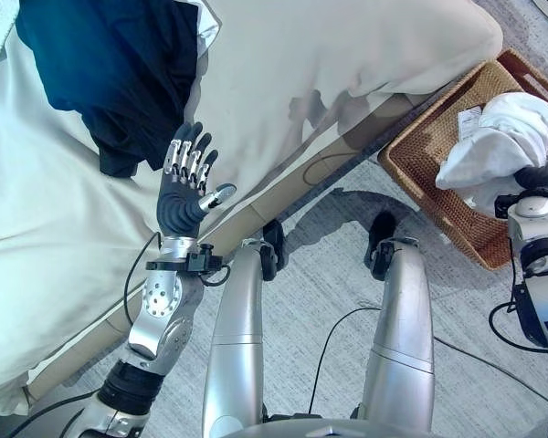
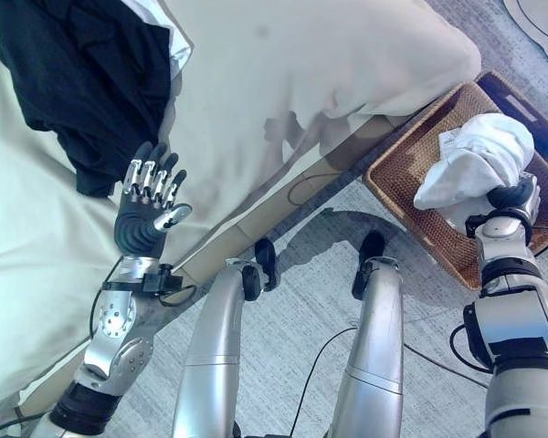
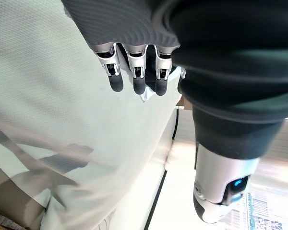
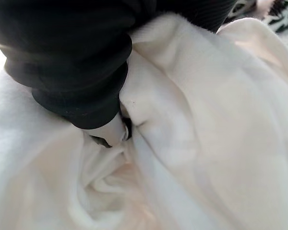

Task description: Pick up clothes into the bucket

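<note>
The left hand's fingers (image 1: 188,164) were straight and spread a little, the thumb standing off to one side, and they held nothing. The left hand (image 1: 183,196) was raised above the pale bed cover (image 1: 329,64), its fingertips just short of a dark garment (image 1: 119,64) that lay rumpled across the bed. In the left wrist view the same straight fingers (image 3: 137,72) hung over the pale cover (image 3: 53,105) without touching it.

The right hand (image 2: 511,196) was buried in a white garment (image 2: 479,160), with cloth folded close against part of its dark cover. In the right wrist view one pale finger (image 4: 111,132) showed at the edge of the cover, pressed into the folds of the white garment (image 4: 192,120); whether the fingers gripped the cloth could not be told.

The white garment was bunched in a loose mound over a brown wicker basket (image 1: 429,173), its lower part inside the basket's walls and its top rising above the rim. The basket stood on the grey carpet (image 1: 347,274) just beside the corner of the bed, well apart from the dark garment on the cover.
</note>
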You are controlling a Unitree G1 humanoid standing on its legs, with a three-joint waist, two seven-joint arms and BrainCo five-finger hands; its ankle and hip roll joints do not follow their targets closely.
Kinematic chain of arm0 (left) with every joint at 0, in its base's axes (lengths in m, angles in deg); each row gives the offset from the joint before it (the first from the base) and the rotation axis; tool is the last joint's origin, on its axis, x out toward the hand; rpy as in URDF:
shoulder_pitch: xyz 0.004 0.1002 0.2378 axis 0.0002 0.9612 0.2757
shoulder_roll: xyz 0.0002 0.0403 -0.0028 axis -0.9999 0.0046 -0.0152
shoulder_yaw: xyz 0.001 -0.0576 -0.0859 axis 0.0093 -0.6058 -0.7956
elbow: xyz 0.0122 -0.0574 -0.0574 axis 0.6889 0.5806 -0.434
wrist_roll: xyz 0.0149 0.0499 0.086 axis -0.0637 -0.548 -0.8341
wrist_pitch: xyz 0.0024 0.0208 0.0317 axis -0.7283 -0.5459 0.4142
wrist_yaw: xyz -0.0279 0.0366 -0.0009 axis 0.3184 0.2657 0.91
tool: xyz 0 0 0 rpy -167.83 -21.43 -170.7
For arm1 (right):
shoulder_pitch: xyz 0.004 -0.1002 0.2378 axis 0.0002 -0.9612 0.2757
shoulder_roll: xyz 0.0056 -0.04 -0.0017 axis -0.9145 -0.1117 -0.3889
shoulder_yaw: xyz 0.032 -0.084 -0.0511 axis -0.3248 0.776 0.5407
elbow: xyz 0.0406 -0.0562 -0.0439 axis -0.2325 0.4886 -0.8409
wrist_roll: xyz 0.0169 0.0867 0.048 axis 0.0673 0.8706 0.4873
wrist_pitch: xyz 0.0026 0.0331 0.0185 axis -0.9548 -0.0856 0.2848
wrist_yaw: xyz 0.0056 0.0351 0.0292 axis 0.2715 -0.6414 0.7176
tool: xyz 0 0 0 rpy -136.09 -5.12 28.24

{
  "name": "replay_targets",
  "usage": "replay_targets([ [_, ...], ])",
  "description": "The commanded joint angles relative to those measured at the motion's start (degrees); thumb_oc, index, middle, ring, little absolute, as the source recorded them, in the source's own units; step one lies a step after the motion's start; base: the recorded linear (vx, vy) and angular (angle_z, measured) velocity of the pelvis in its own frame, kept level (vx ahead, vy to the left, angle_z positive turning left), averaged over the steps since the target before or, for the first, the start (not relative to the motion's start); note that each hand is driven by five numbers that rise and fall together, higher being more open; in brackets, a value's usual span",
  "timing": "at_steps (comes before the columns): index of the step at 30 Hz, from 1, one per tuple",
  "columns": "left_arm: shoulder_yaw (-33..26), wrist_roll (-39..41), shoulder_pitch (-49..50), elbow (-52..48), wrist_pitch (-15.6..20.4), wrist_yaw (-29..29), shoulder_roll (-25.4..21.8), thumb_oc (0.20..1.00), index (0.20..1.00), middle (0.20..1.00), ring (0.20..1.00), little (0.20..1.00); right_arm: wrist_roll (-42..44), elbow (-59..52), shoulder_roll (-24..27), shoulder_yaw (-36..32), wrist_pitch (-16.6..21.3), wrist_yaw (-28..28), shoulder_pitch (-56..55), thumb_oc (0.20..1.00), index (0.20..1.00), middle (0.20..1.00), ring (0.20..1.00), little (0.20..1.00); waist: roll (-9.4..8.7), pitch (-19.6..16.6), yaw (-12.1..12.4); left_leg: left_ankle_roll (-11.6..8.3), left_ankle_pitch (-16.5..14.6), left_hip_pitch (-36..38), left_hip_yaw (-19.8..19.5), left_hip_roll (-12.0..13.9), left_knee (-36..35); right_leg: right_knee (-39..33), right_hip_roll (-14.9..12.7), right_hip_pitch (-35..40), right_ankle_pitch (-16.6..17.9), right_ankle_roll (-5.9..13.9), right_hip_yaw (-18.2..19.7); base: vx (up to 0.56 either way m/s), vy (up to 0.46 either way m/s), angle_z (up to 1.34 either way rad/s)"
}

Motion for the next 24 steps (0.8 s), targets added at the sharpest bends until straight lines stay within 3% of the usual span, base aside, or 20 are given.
replay_targets([
  [1,-1.22,0.78,1.67,-5.54,3.14,-0.32,0.08,1.000,1.000,1.000,1.000,1.000,-1.49,2.75,0.95,2.49,-0.98,0.06,0.36,0.200,0.200,0.200,0.200,0.200,1.44,-1.71,-2.10,-0.22,-1.85,0.17,-1.93,0.55,0.80,-4.99,0.32,2.81,3.19,3.49,2.63,0.00,0.000,0.00],
  [5,-2.18,1.09,1.77,-5.95,3.29,-0.40,0.10,1.000,1.000,1.000,1.000,1.000,-2.12,2.80,0.46,2.53,-1.23,-0.11,0.52,0.203,0.203,0.203,0.203,0.203,1.50,-1.27,-2.09,-0.05,-2.07,-0.64,-1.67,0.60,1.94,-4.12,0.30,2.04,3.18,3.49,2.75,0.00,0.000,0.00],
  [6,-2.38,1.06,1.78,-5.94,3.26,-0.44,0.08,1.000,1.000,1.000,1.000,1.000,-1.95,2.66,0.39,2.33,-1.10,-0.03,0.36,0.514,0.514,0.514,0.514,0.514,1.47,-1.23,-2.10,0.01,-2.13,-0.71,-1.61,0.59,2.07,-4.00,0.34,2.01,3.22,3.55,2.83,0.00,0.000,0.00],
  [8,-2.62,1.12,1.70,-5.88,3.30,-0.58,0.13,1.000,1.000,1.000,1.000,1.000,-1.97,2.77,0.49,2.16,-1.18,0.00,0.23,1.000,1.000,1.000,1.000,1.000,1.36,-1.15,-2.06,0.06,-2.15,-0.80,-1.57,0.53,2.28,-3.82,0.35,1.93,3.23,3.56,2.92,0.00,0.000,0.00],
  [16,-2.73,1.32,0.45,-5.08,3.26,-0.45,0.59,1.000,1.000,1.000,1.000,1.000,-1.81,3.92,-0.32,1.66,-1.56,-0.11,0.70,1.000,1.000,1.000,1.000,1.000,0.78,-1.76,-2.10,0.05,-1.21,0.50,-1.54,0.42,0.00,-6.51,0.05,3.45,4.18,3.71,2.34,0.00,0.000,0.00],
  [24,-2.80,1.94,-1.26,-2.54,3.44,0.38,1.30,1.000,1.000,1.000,1.000,1.000,0.23,4.31,-0.36,-0.25,-1.11,-0.29,-0.19,1.000,1.000,1.000,1.000,1.000,0.02,-2.81,-2.23,-1.08,3.24,7.78,-1.09,0.54,-11.81,-16.63,-0.56,11.45,7.35,4.36,-0.19,-0.05,-0.022,-0.01],
])
